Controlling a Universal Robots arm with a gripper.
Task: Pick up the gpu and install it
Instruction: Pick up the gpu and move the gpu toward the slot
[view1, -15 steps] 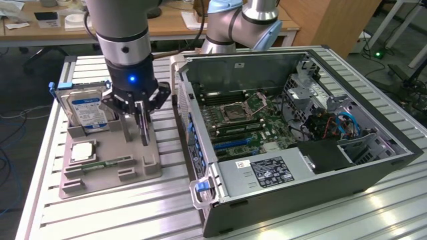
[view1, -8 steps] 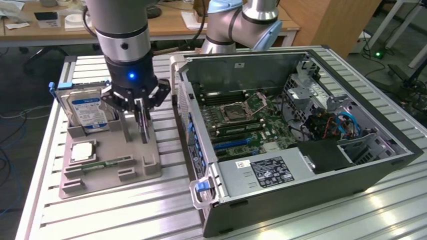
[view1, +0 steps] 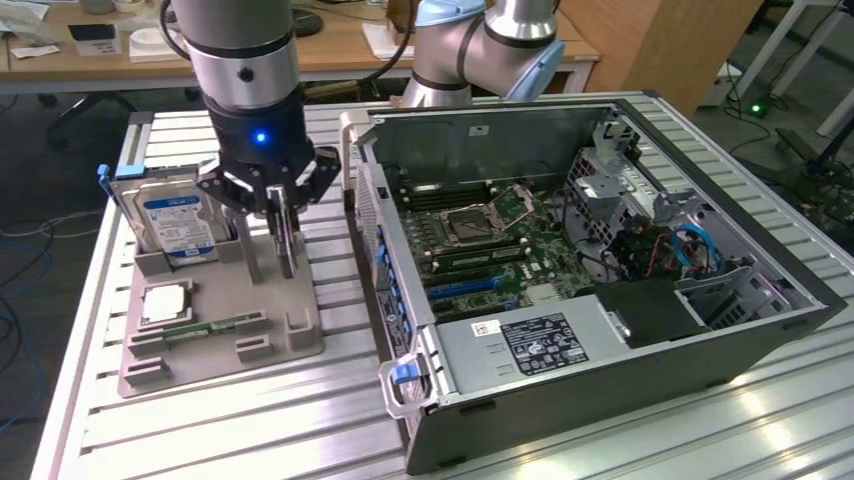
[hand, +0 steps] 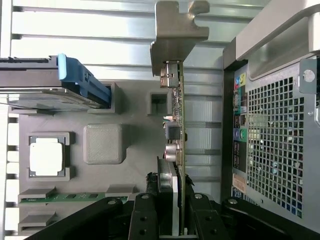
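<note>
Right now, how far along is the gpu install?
Done: end effector closed on the gpu, which stands upright at the gray tray. In hand: the grasp; whether it is clear of the tray I can't tell. Left: the open computer case holds no card yet.

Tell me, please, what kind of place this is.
Probably a robotics lab: a robot arm works over a slotted metal table with an open computer case and a grey parts holder; a wooden desk stands behind.
</note>
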